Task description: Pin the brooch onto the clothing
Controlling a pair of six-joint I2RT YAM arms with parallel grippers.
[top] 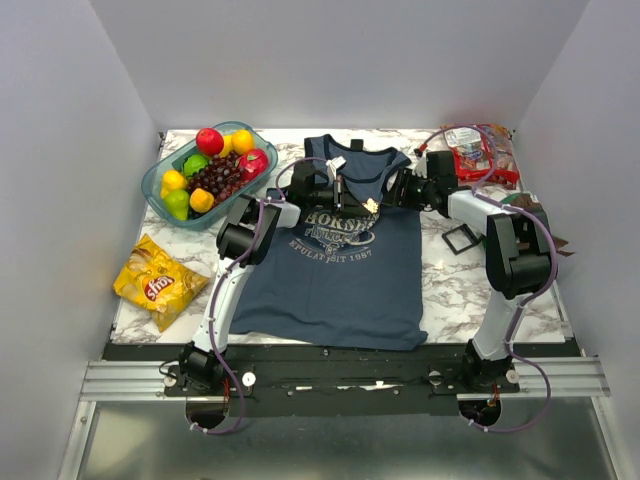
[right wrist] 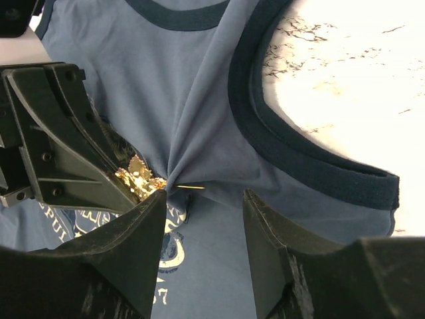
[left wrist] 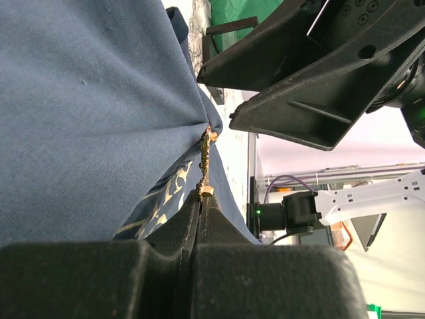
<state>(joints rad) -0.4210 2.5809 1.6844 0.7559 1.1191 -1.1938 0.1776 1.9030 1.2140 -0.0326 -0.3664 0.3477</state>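
The slate-blue tank top [top: 340, 270] lies flat on the marble table, with its chest fabric bunched up at one spot. My left gripper [left wrist: 201, 198] is shut on the gold brooch [left wrist: 206, 159], which is pressed into the bunched fabric [left wrist: 99, 119]. In the right wrist view the brooch [right wrist: 138, 178] sits at the pucker, and its thin pin tip [right wrist: 192, 187] pokes out through the cloth. My right gripper [right wrist: 202, 206] is open and empty, its jaws straddling the pucker just above the shirt [right wrist: 199, 100]. In the top view the brooch [top: 371, 205] glints between both grippers.
A teal bowl [top: 157, 186] of fruit stands at the back left. A yellow chips bag [top: 160, 283] lies at the left. Red snack packs [top: 478, 155] are at the back right. A small black-framed square box [top: 460, 238] lies right of the shirt.
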